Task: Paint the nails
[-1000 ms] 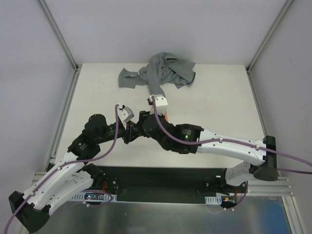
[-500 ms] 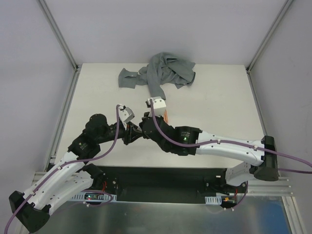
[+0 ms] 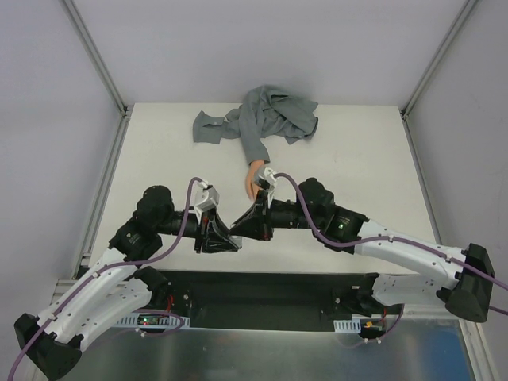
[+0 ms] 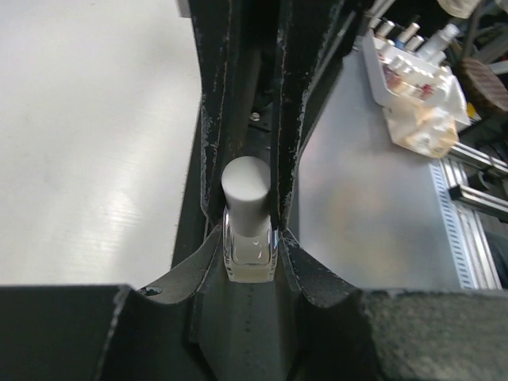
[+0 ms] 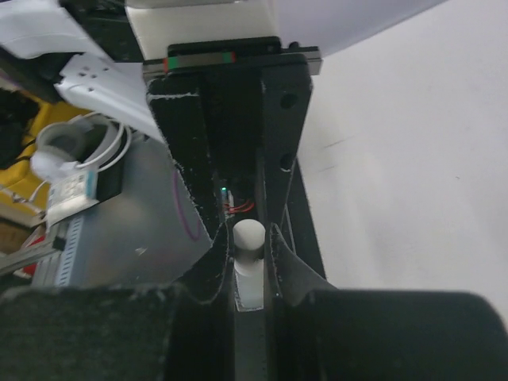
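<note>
My left gripper (image 3: 228, 240) is shut on a small white bottle (image 4: 248, 255), its glass body wedged between my fingers. The bottle's white cap (image 4: 244, 186) points toward the left wrist camera. My right gripper (image 3: 243, 229) meets it head-on near the table's front edge and is shut on the cap (image 5: 248, 235). The peach mannequin hand (image 3: 252, 181) lies just behind the two grippers, apart from them, with its grey sleeve (image 3: 255, 143) running back. The nails are too small to make out.
The sleeve ends in a bunched grey cloth (image 3: 278, 117) at the back of the white table (image 3: 365, 159). A black strip (image 3: 262, 290) runs along the near edge. Circuit boards and cables (image 4: 413, 87) sit below it.
My right gripper has pulled back from over the mannequin hand, swung toward the front and shut on the bottle's cap. The left gripper has shifted forward with the bottle. The hand now shows.
</note>
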Controlling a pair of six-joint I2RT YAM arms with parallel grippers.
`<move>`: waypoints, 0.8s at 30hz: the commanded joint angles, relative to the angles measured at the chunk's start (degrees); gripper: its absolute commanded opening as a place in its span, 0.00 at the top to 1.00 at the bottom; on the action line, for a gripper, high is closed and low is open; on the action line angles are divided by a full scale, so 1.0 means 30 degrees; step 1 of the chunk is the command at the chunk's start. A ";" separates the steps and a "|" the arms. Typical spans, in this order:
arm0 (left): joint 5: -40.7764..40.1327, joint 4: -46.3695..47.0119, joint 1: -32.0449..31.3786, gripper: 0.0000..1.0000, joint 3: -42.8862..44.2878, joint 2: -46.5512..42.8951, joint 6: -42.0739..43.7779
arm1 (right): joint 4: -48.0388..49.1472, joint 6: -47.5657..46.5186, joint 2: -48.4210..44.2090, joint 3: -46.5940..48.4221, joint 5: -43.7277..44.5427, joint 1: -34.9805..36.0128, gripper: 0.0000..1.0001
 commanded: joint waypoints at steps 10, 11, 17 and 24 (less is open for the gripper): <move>-0.3320 0.1453 -0.0342 1.00 0.1749 0.0034 0.1495 | -0.2671 0.0655 -0.2062 0.1242 0.5509 0.0033 0.48; -0.4199 0.0983 -0.0342 1.00 0.1779 0.0034 0.2019 | -0.3925 0.0832 -0.2150 0.1535 0.6487 0.0180 0.45; -0.7838 0.0216 -0.0342 1.00 0.2013 0.0268 0.2727 | -0.8735 0.1653 -0.1303 0.5371 1.2995 0.1878 0.27; -0.9012 0.0128 -0.0342 1.00 0.2189 0.0298 0.2318 | -1.1494 0.3029 0.1359 0.8624 1.6720 0.3081 0.30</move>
